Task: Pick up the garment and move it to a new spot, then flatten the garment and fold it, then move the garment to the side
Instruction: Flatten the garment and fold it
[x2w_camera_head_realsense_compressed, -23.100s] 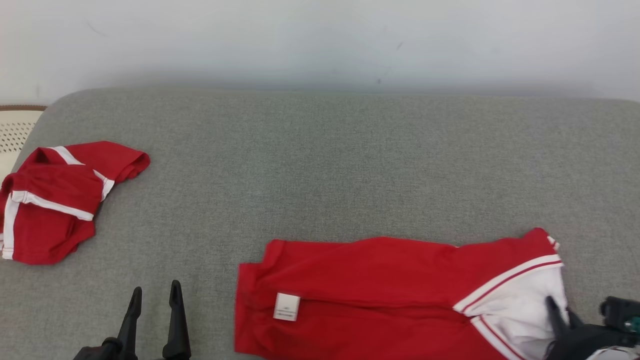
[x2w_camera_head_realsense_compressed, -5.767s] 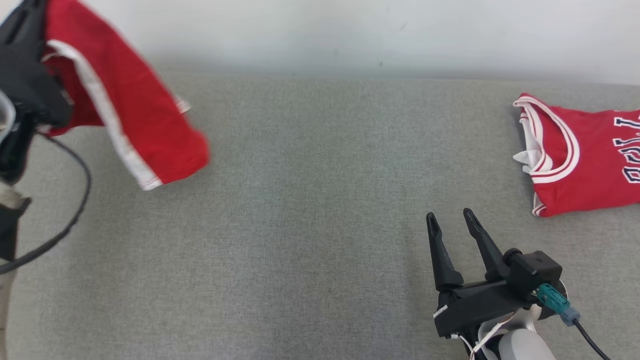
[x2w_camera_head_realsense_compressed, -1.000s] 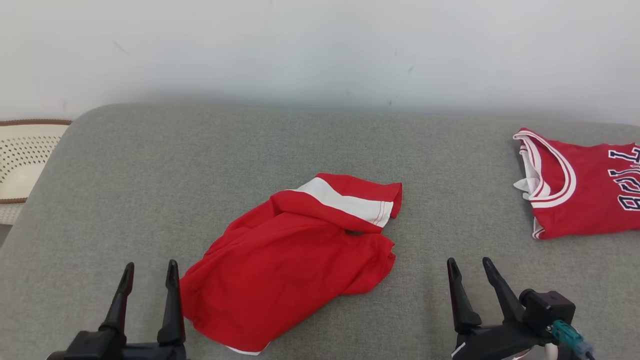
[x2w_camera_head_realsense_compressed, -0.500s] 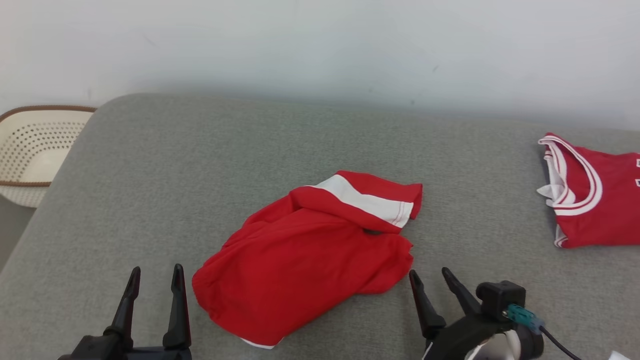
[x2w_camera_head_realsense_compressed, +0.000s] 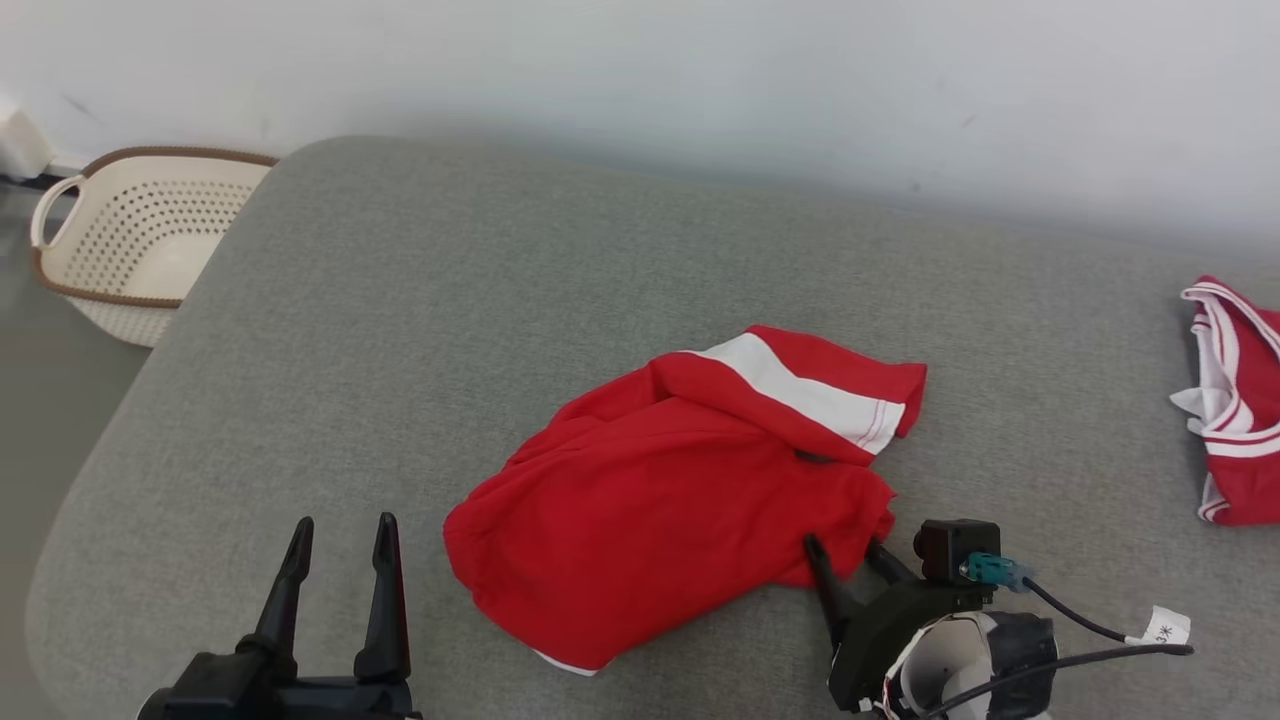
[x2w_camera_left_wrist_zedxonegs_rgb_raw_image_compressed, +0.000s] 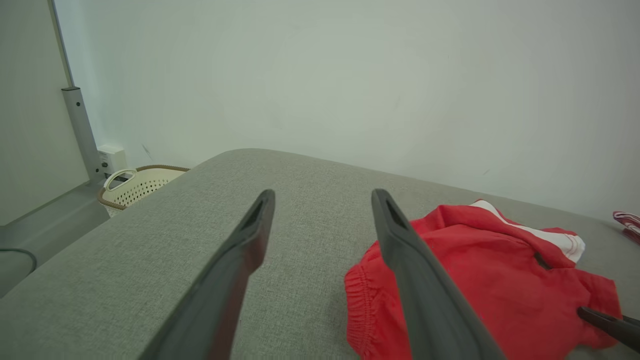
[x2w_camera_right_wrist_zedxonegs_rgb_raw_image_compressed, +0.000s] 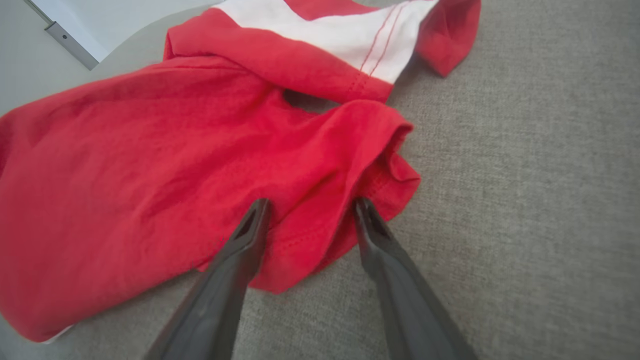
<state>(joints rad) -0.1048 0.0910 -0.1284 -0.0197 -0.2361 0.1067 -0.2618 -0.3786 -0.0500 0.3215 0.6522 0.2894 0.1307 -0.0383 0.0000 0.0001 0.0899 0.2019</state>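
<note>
Right gripper (x2w_camera_head_realsense_compressed: 840, 548) spread open, tips straddling near-right hem of garment (x2w_camera_head_realsense_compressed: 660, 500). Left gripper (x2w_camera_head_realsense_compressed: 345, 522) open, near-left, clear of it.

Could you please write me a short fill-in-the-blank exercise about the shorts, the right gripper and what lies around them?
1. The crumpled red shorts carry a ___ stripe.
2. The right gripper straddles the shorts' hem with its jaws ___.
3. The perforated basket stands off the grey cushion's ___ end.
4. The jersey lies at the cushion's ___ end.
Missing words: white; open; left; right.
</note>
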